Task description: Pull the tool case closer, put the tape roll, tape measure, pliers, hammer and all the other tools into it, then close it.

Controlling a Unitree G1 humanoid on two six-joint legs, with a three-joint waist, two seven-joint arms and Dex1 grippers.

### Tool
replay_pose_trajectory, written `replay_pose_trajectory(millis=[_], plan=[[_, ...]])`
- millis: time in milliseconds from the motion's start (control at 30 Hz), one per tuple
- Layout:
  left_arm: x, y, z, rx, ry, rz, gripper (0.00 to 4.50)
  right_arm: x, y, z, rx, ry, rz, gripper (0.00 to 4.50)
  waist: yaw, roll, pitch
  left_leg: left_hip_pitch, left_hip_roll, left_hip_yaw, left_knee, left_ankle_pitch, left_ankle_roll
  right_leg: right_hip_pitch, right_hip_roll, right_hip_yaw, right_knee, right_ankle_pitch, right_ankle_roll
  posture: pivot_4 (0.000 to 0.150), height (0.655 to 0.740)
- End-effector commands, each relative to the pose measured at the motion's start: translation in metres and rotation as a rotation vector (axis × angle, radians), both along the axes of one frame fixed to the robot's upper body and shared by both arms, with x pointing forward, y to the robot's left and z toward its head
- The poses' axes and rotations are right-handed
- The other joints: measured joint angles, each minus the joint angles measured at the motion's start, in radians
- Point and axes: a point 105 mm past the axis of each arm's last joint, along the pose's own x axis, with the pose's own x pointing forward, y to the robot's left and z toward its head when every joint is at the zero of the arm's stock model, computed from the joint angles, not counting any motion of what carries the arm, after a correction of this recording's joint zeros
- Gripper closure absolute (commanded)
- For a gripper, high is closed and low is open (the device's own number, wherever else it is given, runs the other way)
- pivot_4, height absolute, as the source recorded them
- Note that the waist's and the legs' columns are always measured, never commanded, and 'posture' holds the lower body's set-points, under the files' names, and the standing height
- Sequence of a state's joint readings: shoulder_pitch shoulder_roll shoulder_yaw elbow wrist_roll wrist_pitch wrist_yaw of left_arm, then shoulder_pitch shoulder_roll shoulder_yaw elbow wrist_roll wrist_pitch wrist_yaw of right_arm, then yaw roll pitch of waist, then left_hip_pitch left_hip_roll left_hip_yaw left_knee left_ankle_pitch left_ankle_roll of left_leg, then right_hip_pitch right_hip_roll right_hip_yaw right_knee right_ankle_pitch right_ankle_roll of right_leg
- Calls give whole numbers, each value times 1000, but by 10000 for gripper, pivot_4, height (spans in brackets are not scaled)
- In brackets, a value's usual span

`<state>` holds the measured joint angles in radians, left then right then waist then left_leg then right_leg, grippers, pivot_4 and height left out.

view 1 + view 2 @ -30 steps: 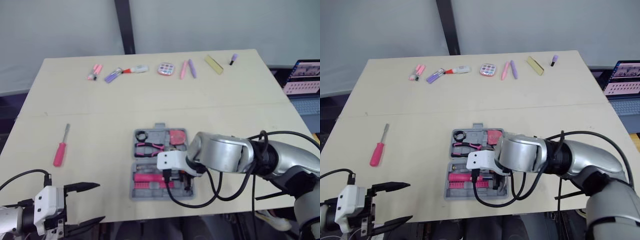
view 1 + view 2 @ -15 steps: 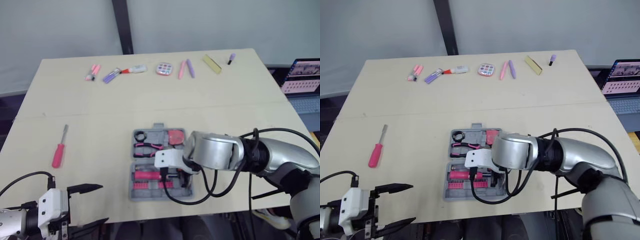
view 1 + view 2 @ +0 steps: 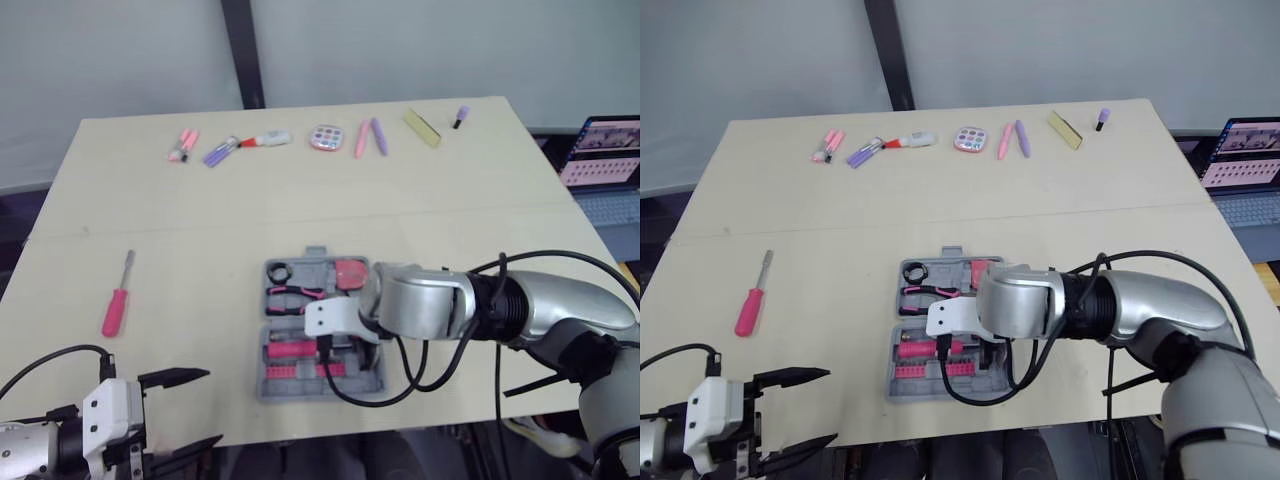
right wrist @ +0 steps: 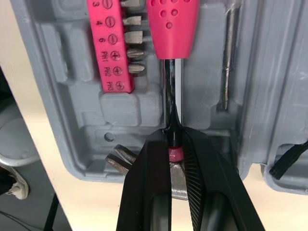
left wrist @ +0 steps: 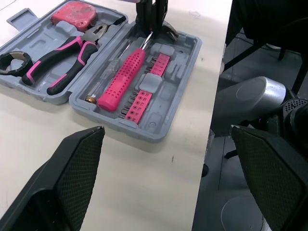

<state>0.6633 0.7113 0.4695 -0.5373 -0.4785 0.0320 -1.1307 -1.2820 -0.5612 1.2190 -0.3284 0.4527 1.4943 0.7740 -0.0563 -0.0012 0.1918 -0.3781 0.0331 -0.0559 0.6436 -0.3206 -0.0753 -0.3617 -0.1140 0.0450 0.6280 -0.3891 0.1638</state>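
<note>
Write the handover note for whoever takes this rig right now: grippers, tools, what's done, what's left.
Left gripper: open, holding nothing, off the near left edge of the table.
Right gripper: shut on the hammer at its neck, over the near half of the case.
Case: open, close to the front edge. Its far half holds the tape roll, pliers and tape measure. The hammer lies in the near half; whether it is fully seated I cannot tell.
Done: those four tools are in.
Left: release the hammer, fetch the screwdriver from the table's left side, close the case.
</note>
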Motion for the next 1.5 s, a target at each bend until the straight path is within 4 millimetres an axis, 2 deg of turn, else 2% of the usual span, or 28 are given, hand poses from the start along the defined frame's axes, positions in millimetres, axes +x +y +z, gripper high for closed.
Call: replay_pose_trajectory(millis=[33,700,1100,1500], plan=[[-3,-3,3,4,-14,0,0,-1,4,4,2,-16,43,44521,0,0,0,0,0,0,0,0,0,0,0,0,0,0,0,1500,7400],[-5,-3,3,7,-14,5,0,-5,6,1,-5,0,44,44521,0,0,0,0,0,0,0,0,0,0,0,0,0,0,0,1500,7400],[-3,-1,3,5,-17,4,0,-9,7,10,12,17,25,44521,0,0,0,0,0,0,0,0,0,0,0,0,0,0,0,1500,7400],[-1,-1,2,5,-23,7,0,-6,8,5,6,7,22,44521,0,0,0,0,0,0,0,0,0,0,0,0,0,0,0,1500,7400]])
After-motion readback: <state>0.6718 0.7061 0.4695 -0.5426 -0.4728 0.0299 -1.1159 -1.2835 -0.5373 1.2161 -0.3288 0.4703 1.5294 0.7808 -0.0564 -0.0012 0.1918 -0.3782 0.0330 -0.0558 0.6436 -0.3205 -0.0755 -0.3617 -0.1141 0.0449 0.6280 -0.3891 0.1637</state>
